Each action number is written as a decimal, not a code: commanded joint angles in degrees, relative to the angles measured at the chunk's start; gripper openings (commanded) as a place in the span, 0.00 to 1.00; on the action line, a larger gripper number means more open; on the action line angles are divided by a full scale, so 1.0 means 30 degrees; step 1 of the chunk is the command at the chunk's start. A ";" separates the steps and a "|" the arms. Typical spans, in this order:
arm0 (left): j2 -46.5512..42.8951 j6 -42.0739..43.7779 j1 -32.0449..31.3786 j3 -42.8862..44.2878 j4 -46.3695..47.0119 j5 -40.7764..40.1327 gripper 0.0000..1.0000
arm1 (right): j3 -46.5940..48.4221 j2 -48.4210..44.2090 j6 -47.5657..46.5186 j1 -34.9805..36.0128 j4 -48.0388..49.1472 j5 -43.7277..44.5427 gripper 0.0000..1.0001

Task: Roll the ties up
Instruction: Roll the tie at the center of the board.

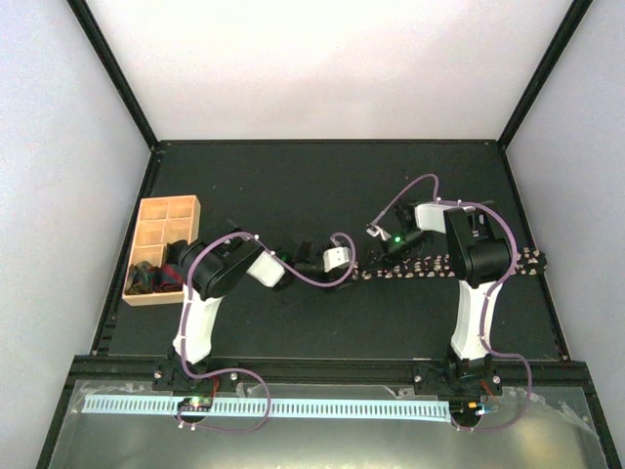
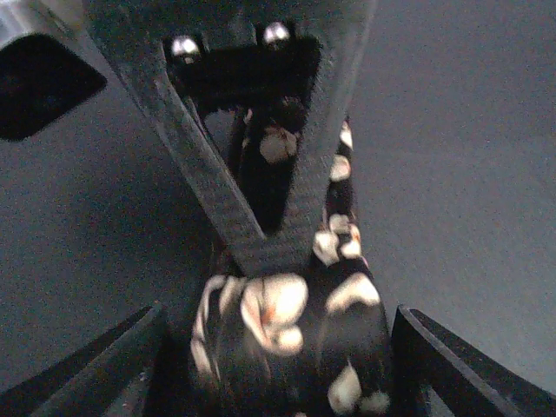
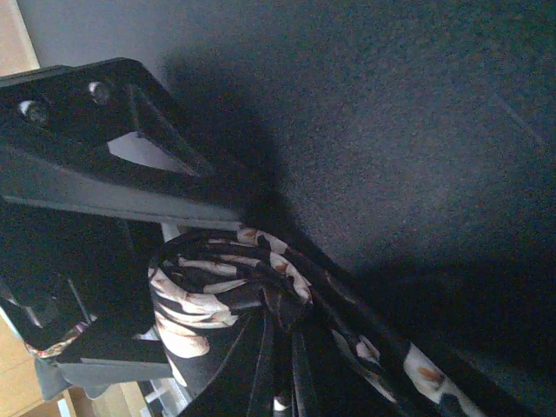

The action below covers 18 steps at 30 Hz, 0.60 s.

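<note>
Top: tray (image 1: 168,202) at left side of table (image 1: 293,322), dark bundles (image 1: 156,276) in near compartments, kind unclear. Tie (image 1: 459,262) flat on table, right of centre. Left gripper (image 1: 357,271) and right gripper (image 1: 381,252) both at its left end; jaws too small to read.

Left wrist: left gripper open, fingers (image 2: 113,369) either side of tie's rolled end, blurred.

Right wrist: right gripper clamped shut on tie's coil (image 3: 217,291); fingertips lost in shadow.

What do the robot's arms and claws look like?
Both the left arm and right arm have white lower sections and black joints and upper parts, with purple cables looping along them. A small green light glows near the right wrist. The left gripper and right gripper have black, tapering fingers; the left's show a woven texture and two silver screws.
</note>
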 commanded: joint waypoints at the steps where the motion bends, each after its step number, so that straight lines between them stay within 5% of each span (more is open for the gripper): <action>1: 0.2014 -0.1079 -0.0438 0.0561 0.0712 -0.0178 0.69 | -0.0867 0.1105 0.0444 -0.0090 0.2081 0.3893 0.02; 7: 0.1156 0.0165 -0.0528 0.0516 -0.1708 -0.1774 0.43 | -0.0208 0.0834 0.0257 -0.0139 0.1517 0.3113 0.14; 14: -0.0641 0.1411 -0.0505 0.0153 -0.6661 -0.3629 0.41 | 0.1373 -0.1033 -0.0929 -0.0484 -0.0763 0.2186 0.38; 18: -0.0876 0.1485 -0.0555 0.0829 -0.8284 -0.4280 0.41 | 0.1482 -0.1697 -0.0765 -0.0212 -0.1496 0.0809 0.43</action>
